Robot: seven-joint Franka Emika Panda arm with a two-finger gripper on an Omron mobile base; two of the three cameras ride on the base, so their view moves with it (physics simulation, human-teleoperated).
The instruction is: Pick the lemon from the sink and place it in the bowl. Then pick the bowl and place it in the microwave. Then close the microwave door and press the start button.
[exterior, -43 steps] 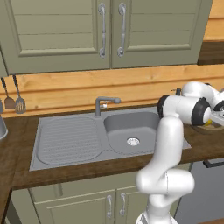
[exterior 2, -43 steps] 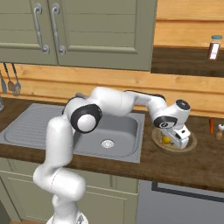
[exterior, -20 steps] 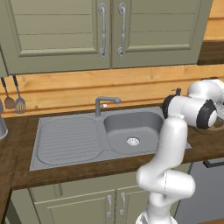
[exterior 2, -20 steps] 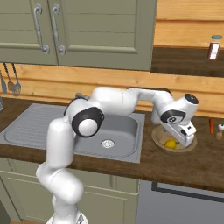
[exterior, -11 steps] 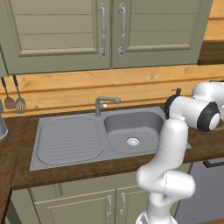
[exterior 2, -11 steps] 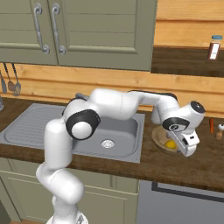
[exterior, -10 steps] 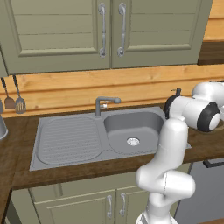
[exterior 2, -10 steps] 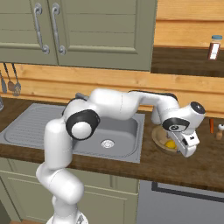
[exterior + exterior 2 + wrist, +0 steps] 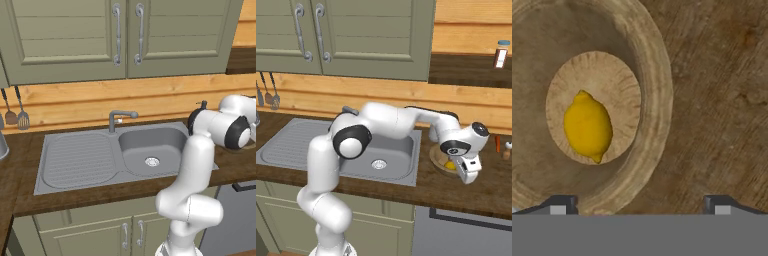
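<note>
Left base view: no writing or brand mark can be read anywhere. The sink (image 9: 125, 155) is grey and matte, with a ribbed draining board on one side, a single rectangular basin with a round drain, and an angular tap (image 9: 120, 119) behind it. It is set into a dark wooden surface (image 9: 20, 185) under olive-green cabinet doors (image 9: 120, 35). Two utensils (image 9: 16, 112) hang on the pale wood wall. The white arm bends away toward the picture's right edge, and the fingers cannot be made out here.

Right base view: the fingers (image 9: 468, 175) hang spread apart and released, gripping nothing, just above the surface at the near rim of the bowl (image 9: 440, 164). The bowl is tan-brown, round and shallow, and sits on the surface beside the sink (image 9: 331, 147). The lemon (image 9: 450, 164) is a small yellow spot inside it, just behind the fingers. A small bottle (image 9: 500, 53) stands on the shelf above; its label is too small to read.

Hand view: the two dark fingertips (image 9: 559, 204) stand wide apart with nothing between them. One lies over the thick rim of the bowl (image 9: 657, 100), the other over bare surface (image 9: 722, 100). The lemon (image 9: 587, 126), oval with pointed ends, rests on the bowl's pale flat bottom, ahead of the fingertip over the rim.
</note>
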